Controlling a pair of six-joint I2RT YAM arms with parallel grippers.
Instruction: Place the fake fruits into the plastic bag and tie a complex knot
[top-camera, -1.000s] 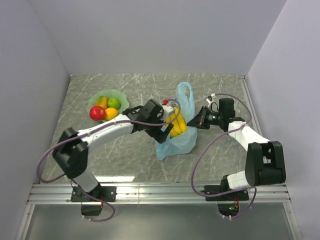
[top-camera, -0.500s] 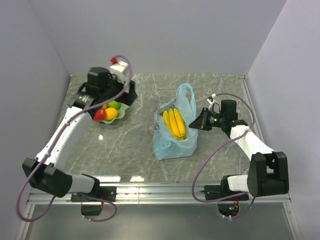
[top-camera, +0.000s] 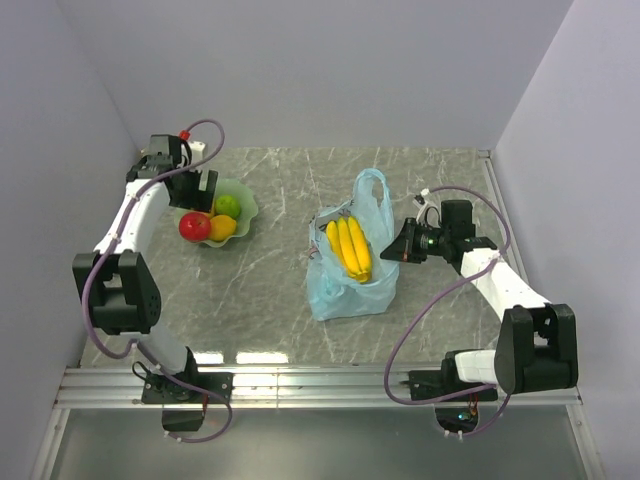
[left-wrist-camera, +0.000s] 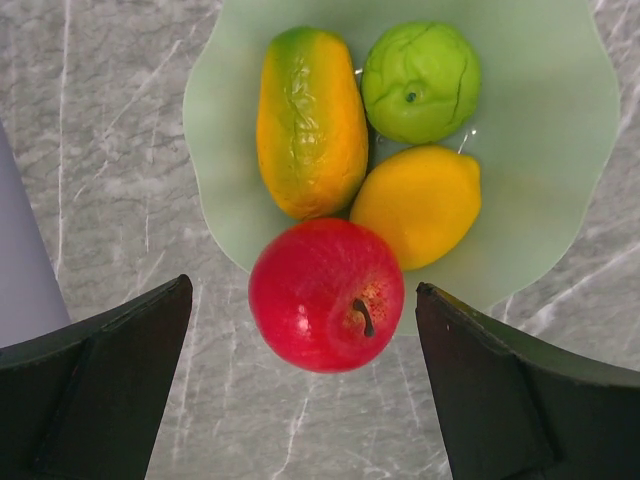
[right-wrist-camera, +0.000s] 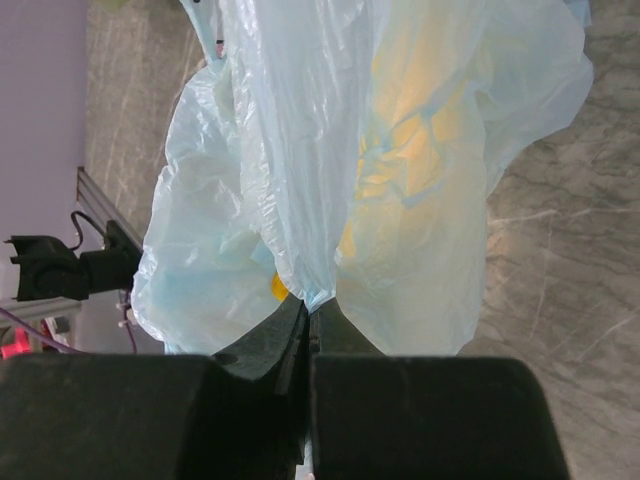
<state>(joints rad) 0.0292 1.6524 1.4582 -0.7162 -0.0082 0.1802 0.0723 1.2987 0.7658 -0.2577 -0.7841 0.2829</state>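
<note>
Hovering over the dish (left-wrist-camera: 560, 150), the left claw (left-wrist-camera: 302, 288) is spread wide above the red apple (left-wrist-camera: 325, 295), which sits at the dish's edge against 2 neighbours; an off-centre close could squirt that glossy skin out onto the table (top-camera: 270, 290). Right claw (right-wrist-camera: 305, 310) is pressed together, pinching the bag (right-wrist-camera: 400, 150) edge with the bananas (top-camera: 350, 248) inside. Thin film may slip free and the mouth collapses.
</note>
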